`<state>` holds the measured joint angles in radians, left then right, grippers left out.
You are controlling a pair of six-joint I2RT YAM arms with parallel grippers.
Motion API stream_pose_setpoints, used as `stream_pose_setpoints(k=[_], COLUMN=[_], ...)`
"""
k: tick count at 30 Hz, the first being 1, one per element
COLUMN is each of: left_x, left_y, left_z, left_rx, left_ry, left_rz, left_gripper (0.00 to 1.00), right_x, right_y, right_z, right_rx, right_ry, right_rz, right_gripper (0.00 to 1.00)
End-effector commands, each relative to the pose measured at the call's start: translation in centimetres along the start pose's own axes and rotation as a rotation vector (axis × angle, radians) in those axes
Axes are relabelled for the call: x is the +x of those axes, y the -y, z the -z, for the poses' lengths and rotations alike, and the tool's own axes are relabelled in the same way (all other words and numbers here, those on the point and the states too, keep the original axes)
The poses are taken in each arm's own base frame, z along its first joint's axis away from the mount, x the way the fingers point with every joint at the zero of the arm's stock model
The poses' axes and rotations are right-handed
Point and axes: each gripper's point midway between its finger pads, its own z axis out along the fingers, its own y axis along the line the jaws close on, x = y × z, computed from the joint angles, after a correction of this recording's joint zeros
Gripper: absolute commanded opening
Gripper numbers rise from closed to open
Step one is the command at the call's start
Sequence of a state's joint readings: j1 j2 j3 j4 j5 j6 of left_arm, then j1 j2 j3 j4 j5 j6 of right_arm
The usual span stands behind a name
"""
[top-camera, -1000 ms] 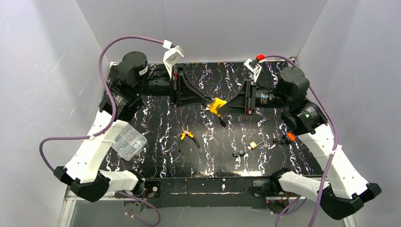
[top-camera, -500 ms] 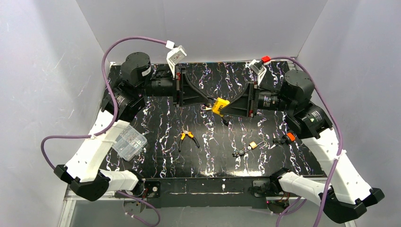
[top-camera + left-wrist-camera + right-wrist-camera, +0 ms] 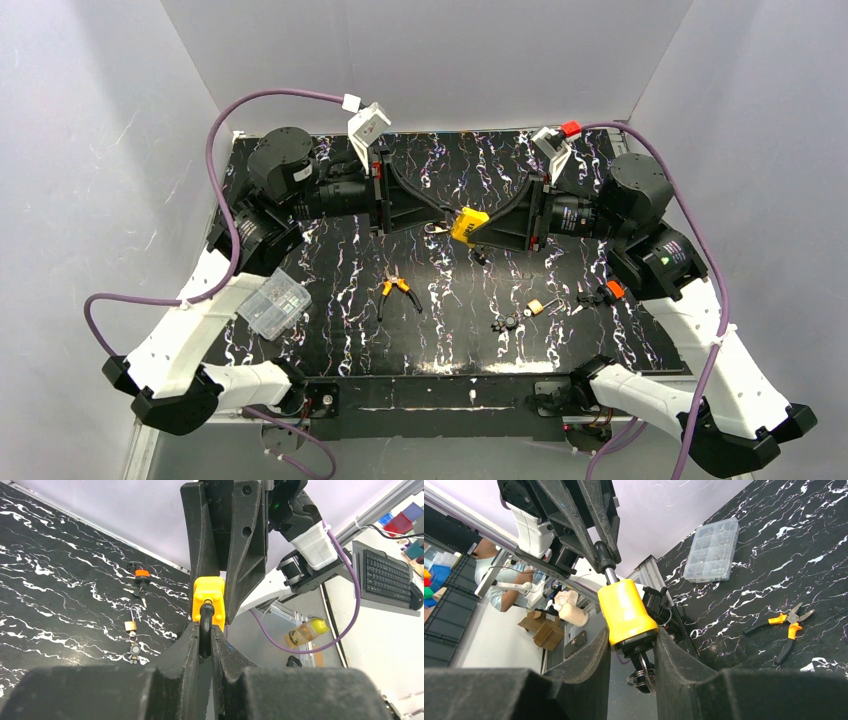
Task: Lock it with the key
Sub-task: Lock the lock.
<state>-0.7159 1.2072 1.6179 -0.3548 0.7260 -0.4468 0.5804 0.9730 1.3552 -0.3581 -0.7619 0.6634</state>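
table [image 3: 450,345]: black, white-veined | on it: clear parts box [image 3: 273,302]; orange-handled pliers [image 3: 398,292]; small brass padlock [image 3: 537,306]

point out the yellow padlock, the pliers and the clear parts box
yellow padlock [image 3: 626,612], right wrist view, yellow body
pliers [image 3: 403,287], top view, orange handle part
clear parts box [image 3: 272,303], top view, lid centre

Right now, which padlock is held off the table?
The yellow padlock, gripped in mid-air; the small brass padlock lies on the table.
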Motion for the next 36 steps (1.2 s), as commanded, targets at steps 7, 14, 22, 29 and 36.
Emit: stream_pose_setpoints(k=[7,14,22,29,36], left_x=[3.2,4.4,5.2,6.6,7.6], left_y=[-1.1,-1.5,-2.4,-3.4,-4.5], left_z=[-1.8,-2.4,-2.9,-2.9,-2.0], left_rx=[-0.055,-0.073,-0.105,-0.132,-0.198], left_ry=[-0.067,-0.092,-0.109,-0.132,-0.145], left_rz=[0.046,0.059,0.071,0.081,0.066], left_gripper=[0.0,0.0,0.0,0.0,0.0], right_x=[-4.3,-5.1,-5.7,-6.6,-7.5], right_y=[-4.6,-5.9,-7.6,-8.7,-10.2], right_z=[0.2,0.1,-0.3,-0.1,0.3], right_rx=[-0.154,-0.208,-0.299,-0.334,-0.378], right_ry=[0.168,0.206,0.199,0.226,0.255], right_rz=[0.231,0.284,0.29,0.302,0.31], right_gripper=[0.01,0.01,0.01,0.01,0.01])
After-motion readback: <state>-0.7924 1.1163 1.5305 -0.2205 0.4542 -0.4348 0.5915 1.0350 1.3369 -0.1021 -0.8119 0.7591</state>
